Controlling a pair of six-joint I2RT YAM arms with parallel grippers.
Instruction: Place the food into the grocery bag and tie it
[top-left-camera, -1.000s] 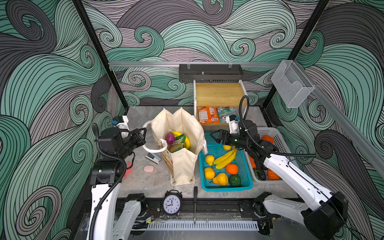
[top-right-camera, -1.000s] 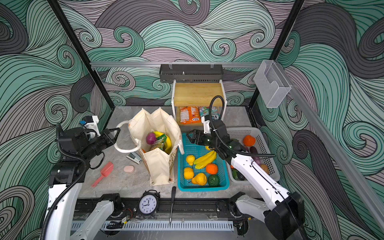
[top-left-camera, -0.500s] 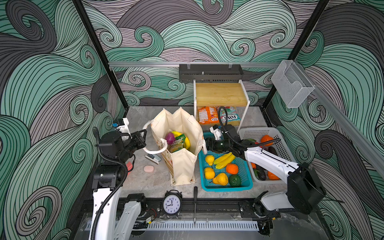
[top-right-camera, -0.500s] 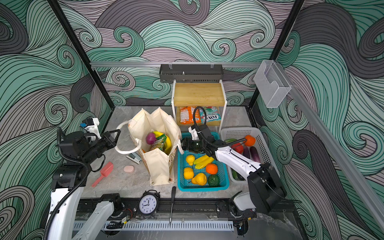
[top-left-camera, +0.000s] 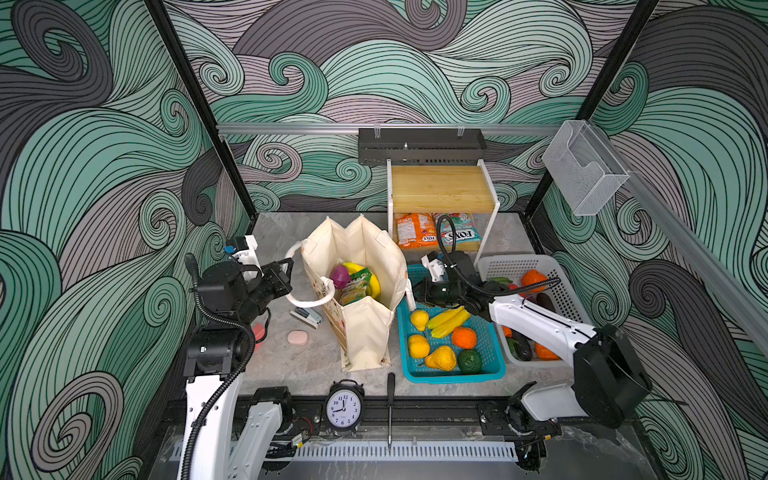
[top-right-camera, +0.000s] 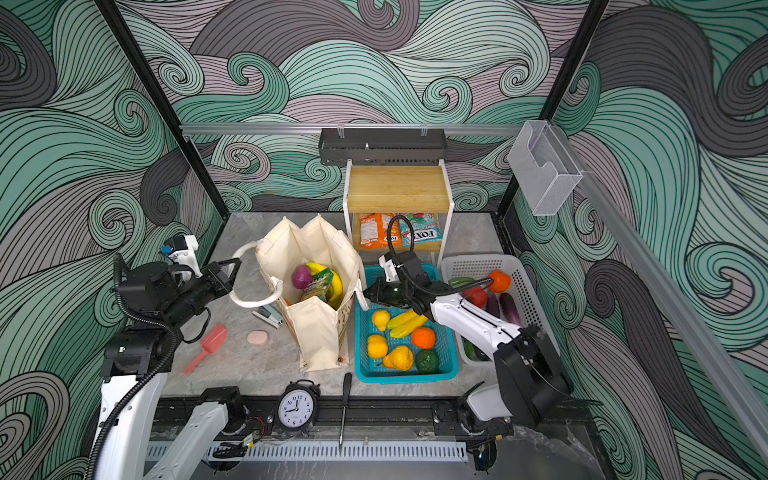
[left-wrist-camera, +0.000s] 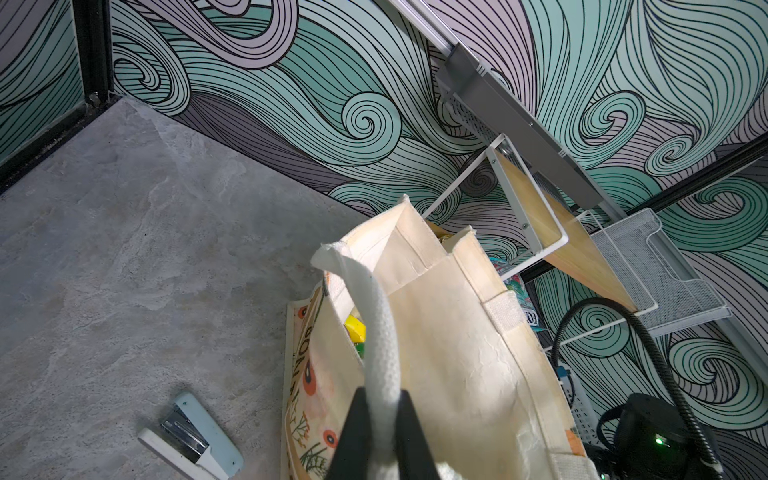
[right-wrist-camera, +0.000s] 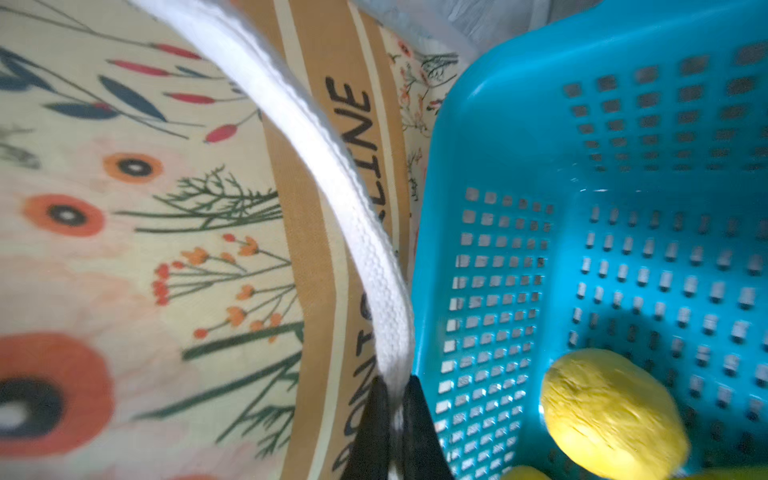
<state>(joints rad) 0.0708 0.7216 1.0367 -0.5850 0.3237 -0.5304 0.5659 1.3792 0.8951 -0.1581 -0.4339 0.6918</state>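
L gripper (left-wrist-camera: 381, 401) clamped on left rope handle (left-wrist-camera: 379, 324); R gripper (right-wrist-camera: 395, 392) pinched tight on right rope handle (right-wrist-camera: 332, 166). Grocery bag (top-left-camera: 365, 332) upright, open, w/ food (top-left-camera: 354, 277) inside, just beside teal basket (top-left-camera: 453, 376).

Cream floral tote (top-left-camera: 365, 332) upright, open, purple onion (top-left-camera: 340, 276), bananas (top-left-camera: 375, 285), green packet (top-left-camera: 353, 287) inside.

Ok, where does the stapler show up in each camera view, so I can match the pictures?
A top view: stapler on the table, just left of the grocery bag.
A top view: stapler in that same spot, left of the bag.
Left wrist: stapler on the table beside the bag's printed side.
Right wrist: not in it.
Shared landmark: the grocery bag, in all four.
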